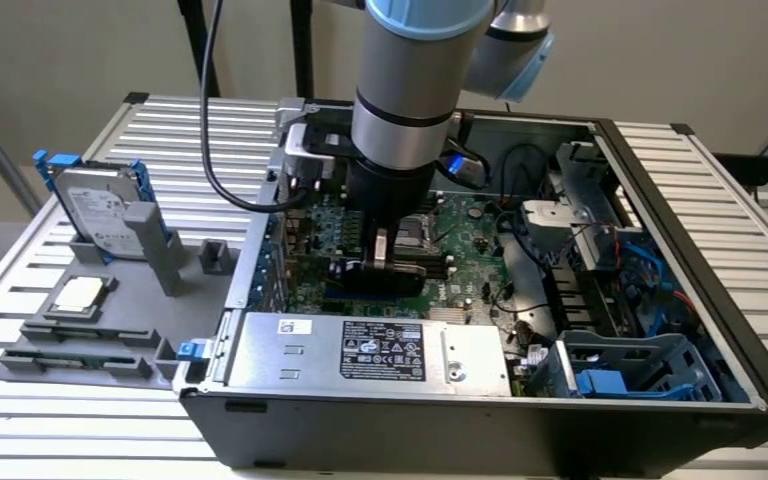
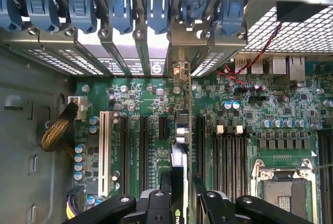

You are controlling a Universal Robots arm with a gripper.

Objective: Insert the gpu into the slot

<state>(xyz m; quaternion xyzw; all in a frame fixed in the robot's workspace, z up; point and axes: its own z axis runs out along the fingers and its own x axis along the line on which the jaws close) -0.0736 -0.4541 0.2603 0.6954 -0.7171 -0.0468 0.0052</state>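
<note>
We judge the insertion near its end yet unfinished: the gripper (image 2: 182, 190) pinches the gpu (image 2: 180, 151) between its fingers (image 2: 165, 186), the card on edge low against the green motherboard (image 2: 260, 104) among long black connectors (image 2: 143, 154), and we cannot tell whether it is seated in the slot

1. The arm (image 1: 408, 90) is showing as a fat silver-grey cylinder, with a thin black ring running round it.
2. A pale blue joint cap (image 1: 418, 15) is crowning it at twelve o'clock, and a second joint (image 1: 515, 55), silver with a blue cap, is bulging out at two o'clock.
3. Towards six o'clock the wrist section (image 1: 391, 195) is turning matt black.
4. A black cable (image 1: 205, 100) is trailing off at nine o'clock.
5. The gripper (image 1: 381, 268) is wearing black, its linkage bars (image 2: 104, 211) carrying bright round silver screws (image 2: 125, 199).
</note>
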